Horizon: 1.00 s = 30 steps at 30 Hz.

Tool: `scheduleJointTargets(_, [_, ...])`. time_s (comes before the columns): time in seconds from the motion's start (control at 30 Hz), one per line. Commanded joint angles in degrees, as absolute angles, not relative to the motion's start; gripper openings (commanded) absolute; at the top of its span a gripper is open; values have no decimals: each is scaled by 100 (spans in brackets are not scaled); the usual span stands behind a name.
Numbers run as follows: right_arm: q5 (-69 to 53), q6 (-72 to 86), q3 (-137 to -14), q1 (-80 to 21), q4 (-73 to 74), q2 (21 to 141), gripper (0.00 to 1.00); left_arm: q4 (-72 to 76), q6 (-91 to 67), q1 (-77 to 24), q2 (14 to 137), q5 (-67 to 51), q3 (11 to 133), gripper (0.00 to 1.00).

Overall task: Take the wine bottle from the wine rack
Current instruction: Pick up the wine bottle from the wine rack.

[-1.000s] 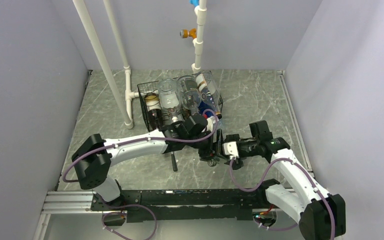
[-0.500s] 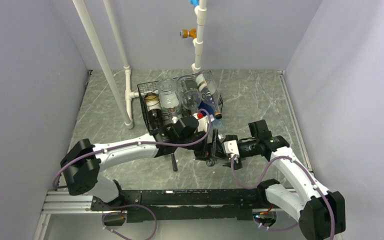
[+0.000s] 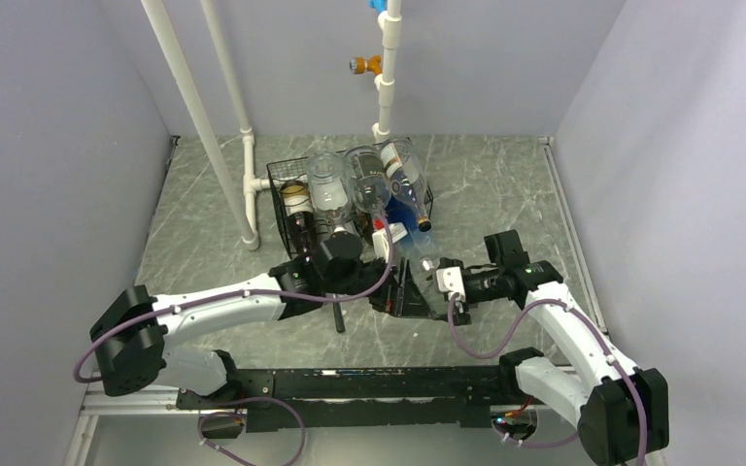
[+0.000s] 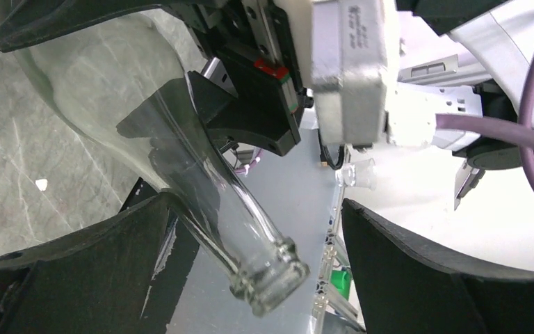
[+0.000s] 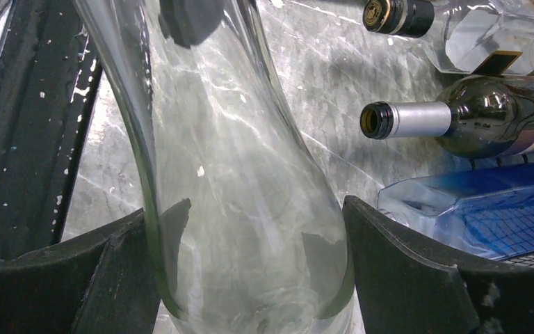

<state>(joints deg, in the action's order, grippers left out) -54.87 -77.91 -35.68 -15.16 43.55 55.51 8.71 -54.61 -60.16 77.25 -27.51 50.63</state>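
A clear glass wine bottle is off the wine rack, and my right gripper is shut on its wide body. Its neck runs between the jaws of my left gripper, which stand open, with a wide gap on the right side. In the top view the two grippers meet in front of the black wire wine rack: the left gripper and the right gripper. The clear bottle hardly shows there. Several other bottles lie in the rack.
In the right wrist view a dark bottle with a silver capsule and a blue bottle point out of the rack. White pipes stand left of the rack and behind it. A thin black object lies on the floor. Grey walls close in both sides.
My left gripper has opened off the bottle's neck, and the left elbow has swung out toward the near left. The right gripper keeps its hold on the bottle.
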Motion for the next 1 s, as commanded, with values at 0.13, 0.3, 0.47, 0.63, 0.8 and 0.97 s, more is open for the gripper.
scheduleJointTargets(0.13, [-6059,-7627,-3881,-1431,4470,5605,53,1726,-4239,-6226,6981,-1992,4704,100])
scheduleJointTargets(0.3, [-6181,-7581,-3926,-1355,4521,5644,53,1756,-3179,-6725,6780,-1109,4512,99])
scheduleJointTargets(0.47, [-6285,-7576,-3980,-1293,4594,5666,53,2286,-1606,-7443,6701,487,4080,99])
scheduleJointTargets(0.63, [-6336,-7610,-3994,-1265,4647,5686,53,4272,-336,-7873,6995,1297,3295,99])
scheduleJointTargets(0.8, [-6369,-7637,-3991,-1216,4689,5689,53,5814,544,-8070,7453,1925,2937,95])
scheduleJointTargets(0.97, [-6406,-7705,-4016,-1184,4766,5723,53,6365,767,-8134,7675,2389,2901,90])
